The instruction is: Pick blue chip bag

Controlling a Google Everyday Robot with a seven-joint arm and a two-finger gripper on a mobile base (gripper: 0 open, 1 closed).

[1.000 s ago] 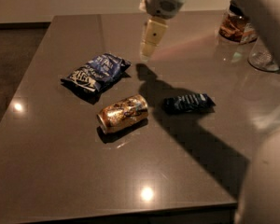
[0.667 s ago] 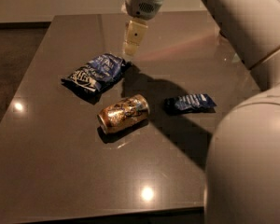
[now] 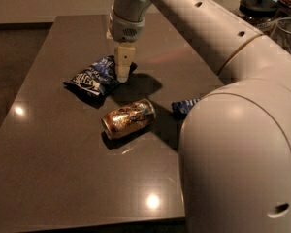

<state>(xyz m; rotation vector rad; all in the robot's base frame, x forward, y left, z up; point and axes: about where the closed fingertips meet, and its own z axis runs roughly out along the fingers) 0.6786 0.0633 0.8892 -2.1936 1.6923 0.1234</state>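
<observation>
The blue chip bag, crinkled and shiny with white lettering, lies on the dark table at the left middle. My gripper hangs from the white arm straight above the bag's right end, its pale fingers pointing down and close to or touching the bag. The smaller dark-blue packet lies to the right, partly hidden behind my arm.
A gold-brown can lies on its side just in front of the bag. Glass jars stand at the table's back right. My large white arm fills the right side of the view.
My gripper has moved left and down from above the table's middle to directly over the chip bag's right end. The arm now covers more of the right side.
</observation>
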